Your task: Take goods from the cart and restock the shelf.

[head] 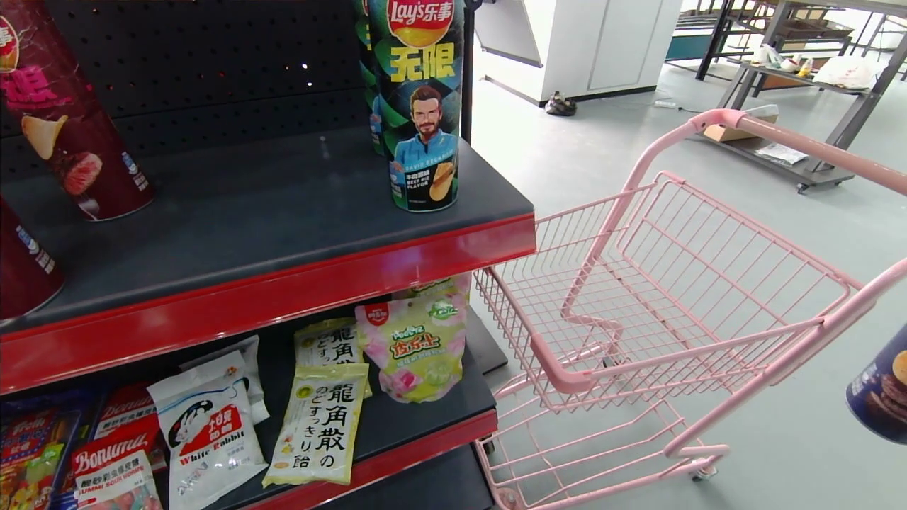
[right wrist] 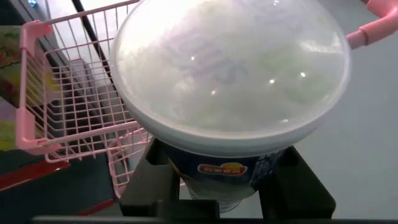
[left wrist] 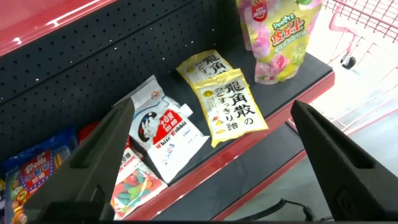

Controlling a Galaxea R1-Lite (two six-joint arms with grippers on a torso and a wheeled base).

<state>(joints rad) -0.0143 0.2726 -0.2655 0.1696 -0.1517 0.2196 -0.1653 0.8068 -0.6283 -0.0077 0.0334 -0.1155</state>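
Two red cans (head: pixel 71 120) stand on the upper shelf (head: pixel 283 219) toward nine o'clock in the head view. Both are cut by the picture's edge, and the nearer one shows only a sliver. Two green cans (head: pixel 423 106) stand at twelve o'clock near that shelf's right end, one right behind the other. The rear one is mostly hidden, and both tops are cut off.

The lower shelf (head: pixel 439 418) is partly hidden under the upper one. On it lie two yellow bags (head: pixel 319 425), overlapping, and two white bags (head: pixel 209 435), the back one largely covered. One pink-and-green pouch (head: pixel 418 347) stands upright there, with a sliver of something similar behind it that I cannot make out. Several red packs (head: pixel 113 460) at seven o'clock are cut off, so their count is unclear.

One pink cart (head: pixel 673 283) stands at three o'clock, just beside the shelf's end. One blue can (head: pixel 882 386) hangs at four o'clock beyond the cart's rail, cut by the edge. The right wrist view shows its pale lid (right wrist: pixel 230 74) and the right claw (right wrist: pixel 219 186) pinching its body from both sides. The left claw (left wrist: pixel 211 168) is spread wide before the lower shelf, with the bags seen between its fingers.
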